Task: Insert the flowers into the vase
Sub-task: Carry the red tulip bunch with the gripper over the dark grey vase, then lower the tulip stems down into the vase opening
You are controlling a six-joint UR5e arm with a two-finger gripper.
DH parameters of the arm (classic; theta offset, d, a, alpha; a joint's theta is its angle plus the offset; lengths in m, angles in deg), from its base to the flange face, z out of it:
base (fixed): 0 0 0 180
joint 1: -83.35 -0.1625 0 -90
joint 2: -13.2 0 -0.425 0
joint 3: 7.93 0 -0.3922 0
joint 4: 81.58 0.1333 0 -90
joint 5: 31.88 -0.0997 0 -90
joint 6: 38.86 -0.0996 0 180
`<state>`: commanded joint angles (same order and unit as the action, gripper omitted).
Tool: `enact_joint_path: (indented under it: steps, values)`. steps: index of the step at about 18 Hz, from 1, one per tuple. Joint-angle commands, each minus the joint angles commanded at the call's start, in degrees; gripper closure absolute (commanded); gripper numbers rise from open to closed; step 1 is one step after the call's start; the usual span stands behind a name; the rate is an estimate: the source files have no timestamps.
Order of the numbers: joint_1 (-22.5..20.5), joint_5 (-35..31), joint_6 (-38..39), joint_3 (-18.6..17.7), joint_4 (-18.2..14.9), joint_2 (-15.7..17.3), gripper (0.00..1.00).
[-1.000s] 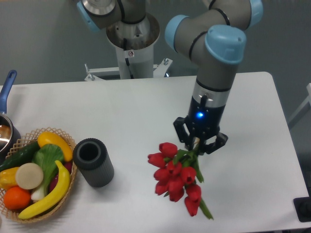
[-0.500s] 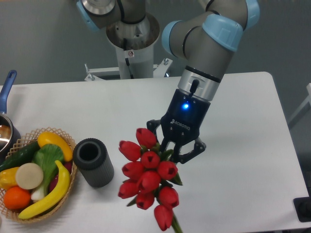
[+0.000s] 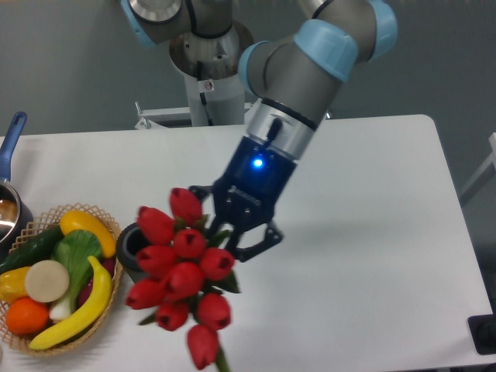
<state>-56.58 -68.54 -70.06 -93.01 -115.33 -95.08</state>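
Observation:
The flowers (image 3: 180, 273), a bunch of red tulip buds with green leaves, hang in the air, gripped at the stems by my gripper (image 3: 232, 230), which is shut on them. The buds point up and toward the camera. The vase (image 3: 128, 242), a dark grey ribbed cylinder, stands on the white table just left of the gripper; the buds cover most of it, so only its left rim and side show. The bunch sits over and in front of the vase in this view.
A wicker basket (image 3: 99, 216) with a banana, an orange, a cucumber and other produce lies directly left of the vase. A metal pot with a blue handle (image 3: 12, 136) sits at the left edge. The arm's base (image 3: 211, 58) stands behind the table.
The gripper has carried the flowers leftward across the table, from right of centre to over the vase. The bunch has also come closer to the camera and now hides most of the vase.

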Motion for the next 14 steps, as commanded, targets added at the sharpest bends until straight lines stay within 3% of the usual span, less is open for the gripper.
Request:
enact_joint_path:
  steps: [5,7,10,14]
  values:
    - [1.5,7.38,0.62,-1.49,0.0,-0.26,1.0]
    - [1.41,10.63,0.53,-3.86,0.09,-0.18,1.0]
    - [1.23,13.28,0.18,-6.85,0.09,0.44,1.0]
    - [1.58,13.72,0.0,-7.3,0.18,0.26,1.0]
